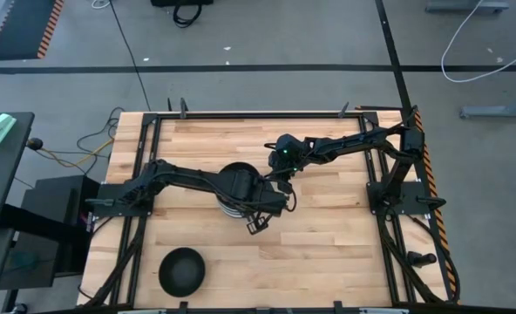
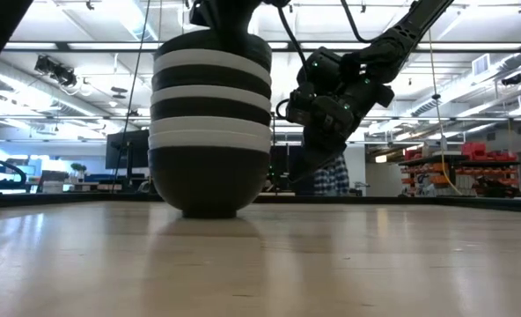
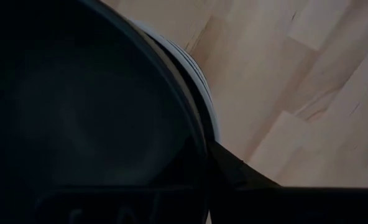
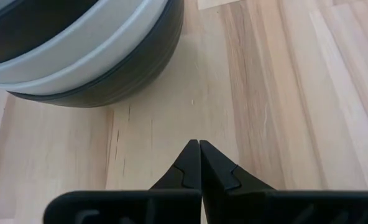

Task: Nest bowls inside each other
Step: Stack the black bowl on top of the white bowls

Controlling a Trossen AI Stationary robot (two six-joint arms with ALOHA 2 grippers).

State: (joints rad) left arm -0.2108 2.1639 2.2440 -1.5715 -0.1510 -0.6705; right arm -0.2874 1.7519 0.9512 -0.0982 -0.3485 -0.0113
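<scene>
Stacked bowls point(image 2: 211, 123) sat mid-desk point(image 1: 328, 235); left hand point(image 1: 260, 220) pinched top rim, right hand point(image 4: 199, 163) pressed together beside; lone black bowl point(image 1: 182, 269) near front-left corner.

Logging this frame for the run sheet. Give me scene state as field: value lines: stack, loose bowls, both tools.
stack: black and white bowls nested into one stack near the table's middle, black bowl on top
loose bowl: one black bowl apart from the stack, at the table's near-left edge in the high view
left tool: shut on the top bowl's rim at the stack
right tool: shut, empty, beside the stack above bare wood
task status: one bowl not yet nested
</scene>
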